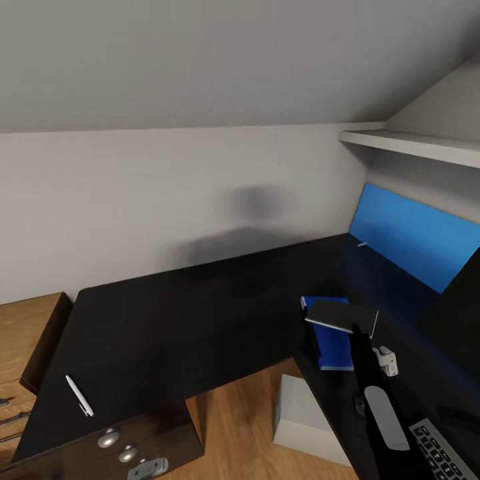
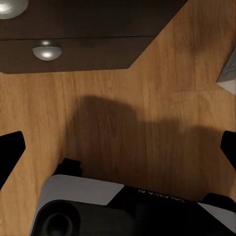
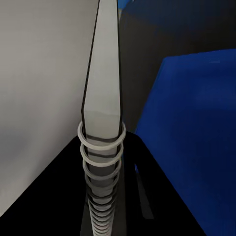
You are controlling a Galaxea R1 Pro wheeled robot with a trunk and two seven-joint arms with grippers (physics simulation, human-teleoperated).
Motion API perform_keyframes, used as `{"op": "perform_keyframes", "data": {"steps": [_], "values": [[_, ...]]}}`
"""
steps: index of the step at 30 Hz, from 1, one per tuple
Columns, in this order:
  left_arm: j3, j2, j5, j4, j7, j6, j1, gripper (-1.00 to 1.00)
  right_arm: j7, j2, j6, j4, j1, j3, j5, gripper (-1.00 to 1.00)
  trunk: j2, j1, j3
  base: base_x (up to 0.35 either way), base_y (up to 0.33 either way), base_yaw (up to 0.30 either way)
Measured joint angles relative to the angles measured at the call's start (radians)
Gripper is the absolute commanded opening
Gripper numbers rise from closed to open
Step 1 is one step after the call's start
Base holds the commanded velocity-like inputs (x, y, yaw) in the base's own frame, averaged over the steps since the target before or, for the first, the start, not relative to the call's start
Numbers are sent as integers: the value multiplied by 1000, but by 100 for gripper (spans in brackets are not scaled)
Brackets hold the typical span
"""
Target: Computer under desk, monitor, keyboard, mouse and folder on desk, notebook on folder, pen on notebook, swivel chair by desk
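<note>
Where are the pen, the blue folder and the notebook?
pen [image 1: 79, 395], head view, middle of its white barrel.
folder [image 1: 333, 347], head view, bare blue cover.
notebook [image 1: 341, 315], head view, its dark cover.

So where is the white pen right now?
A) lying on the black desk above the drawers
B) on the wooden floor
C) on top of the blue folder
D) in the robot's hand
A. The head view shows the pen lying alone on the desk near the drawers, far from the folder.
</note>
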Motion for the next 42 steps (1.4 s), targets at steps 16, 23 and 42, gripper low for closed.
{"op": "perform_keyframes", "data": {"steps": [16, 23, 42], "values": [[-4, 0, 0, 0, 0, 0, 0, 100, -4, -2, -1, 1, 0, 0, 3, -100, 0, 0, 0, 3, 2, 0], [-5, -1, 0, 0, 0, 0, 1, 100, -6, -2, -3, 1, 0, -7, 3, -100, 0, 0, 0, 0, 0, 0], [-61, 1, 0, 0, 1, -1, 0, 100, -8, -2, -60, 3, -1, -22, 7, -100, 0, 0, 0, 0, 0, 0]]}}
